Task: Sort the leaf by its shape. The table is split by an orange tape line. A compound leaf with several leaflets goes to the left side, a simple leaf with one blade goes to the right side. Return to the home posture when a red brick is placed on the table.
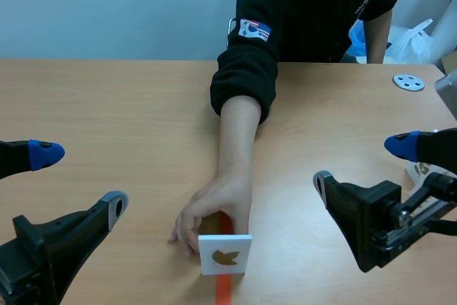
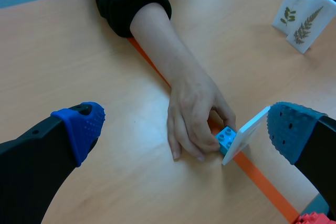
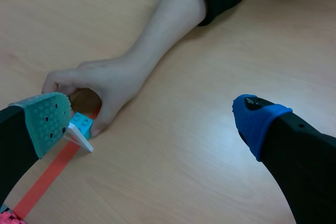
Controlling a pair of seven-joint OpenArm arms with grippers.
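Observation:
A white card [image 1: 225,253] showing one small brown leaf stands on the orange tape line [image 1: 223,287] near the table's front. A person's hand [image 1: 211,216] holds it from behind. In the left wrist view the card [image 2: 244,135] sits edge-on in a light blue brick [image 2: 227,137] under the hand's [image 2: 197,114] fingers. My left gripper [image 1: 80,179] is open, left of the card and apart from it. My right gripper [image 1: 361,162] is open, to the card's right. The right wrist view shows the card [image 3: 79,139] close beside one pad [image 3: 47,121].
Two more leaf cards [image 2: 289,14] [image 2: 311,23] stand on the right side of the table. A white round disc [image 1: 408,82] lies at the back right. A red studded piece [image 2: 312,219] shows at the tape's near end. The person's forearm [image 1: 239,133] crosses the table's middle.

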